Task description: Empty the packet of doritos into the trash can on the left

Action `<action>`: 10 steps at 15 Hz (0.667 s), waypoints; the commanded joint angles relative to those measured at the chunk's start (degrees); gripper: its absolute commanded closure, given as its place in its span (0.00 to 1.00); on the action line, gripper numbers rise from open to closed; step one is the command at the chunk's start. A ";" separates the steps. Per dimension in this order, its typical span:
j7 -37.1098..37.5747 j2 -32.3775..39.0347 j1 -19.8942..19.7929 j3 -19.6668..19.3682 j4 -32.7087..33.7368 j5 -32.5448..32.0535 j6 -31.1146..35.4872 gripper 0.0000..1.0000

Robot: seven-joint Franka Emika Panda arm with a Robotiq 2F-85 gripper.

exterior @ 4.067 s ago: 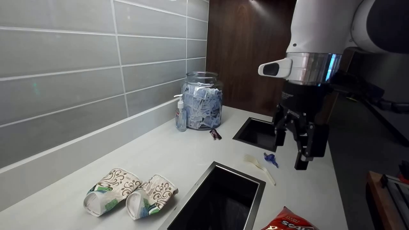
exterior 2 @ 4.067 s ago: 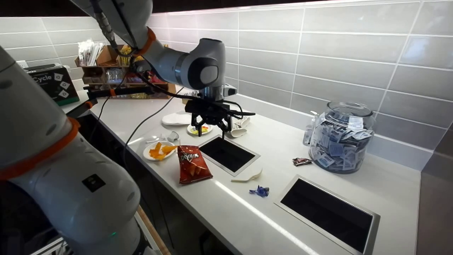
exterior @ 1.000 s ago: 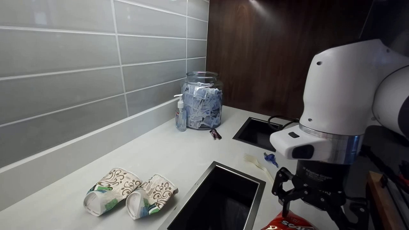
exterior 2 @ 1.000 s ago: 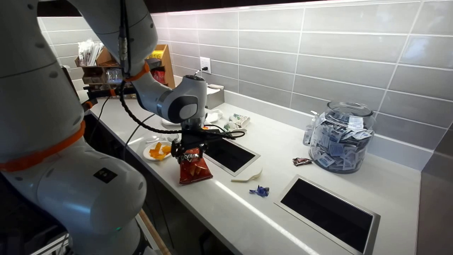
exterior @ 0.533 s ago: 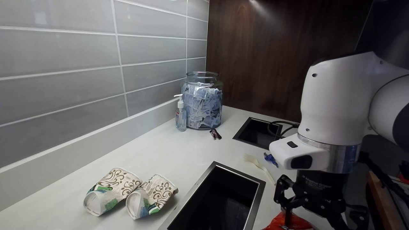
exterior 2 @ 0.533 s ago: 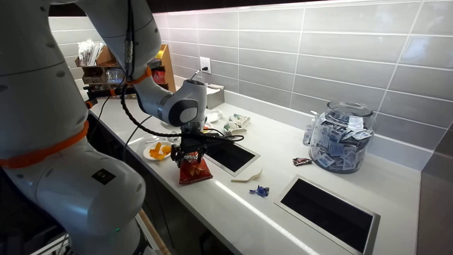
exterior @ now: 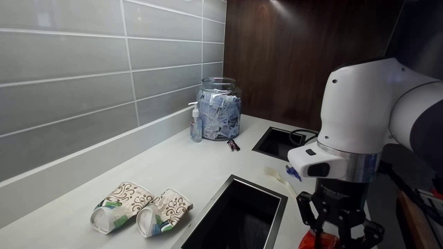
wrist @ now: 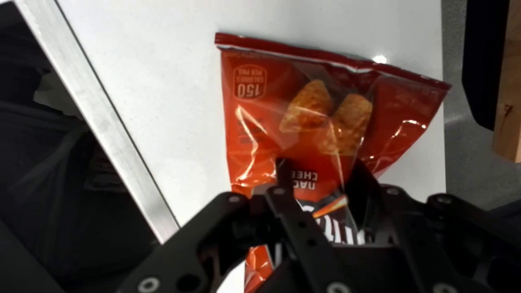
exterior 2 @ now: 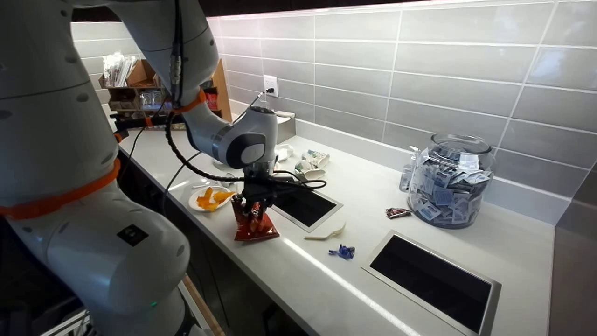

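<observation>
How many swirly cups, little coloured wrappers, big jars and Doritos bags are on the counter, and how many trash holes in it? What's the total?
Swirly cups: 2
Little coloured wrappers: 2
Big jar: 1
Doritos bag: 1
Trash holes: 2
Total: 8

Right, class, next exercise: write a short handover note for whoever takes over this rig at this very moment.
Gripper: jaws at the Doritos packet, part of it creased between them; whether they pinch it firmly cannot be told.
Where: packet beside, not over, the trash opening in the counter, the left-hand one in both exterior views and probably the target.
Done: the gripper is at the packet.
Left: confirm the grip, lift, carry to that opening, empty it in.
</observation>
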 commanded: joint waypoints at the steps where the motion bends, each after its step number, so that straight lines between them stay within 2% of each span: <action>1: 2.21 -0.21 -1.82 0.87 0.02 -1.56 0.63 0.93; 2: 3.94 -1.37 -2.25 0.78 -0.44 -3.15 0.14 0.99; 3: 6.17 -2.22 -2.70 0.70 -0.41 -5.38 -0.42 1.00; 7: 17.44 -5.44 -4.43 0.68 1.57 -17.62 -4.31 1.00; 10: 25.56 -7.08 -5.54 0.93 5.24 -26.65 -10.01 1.00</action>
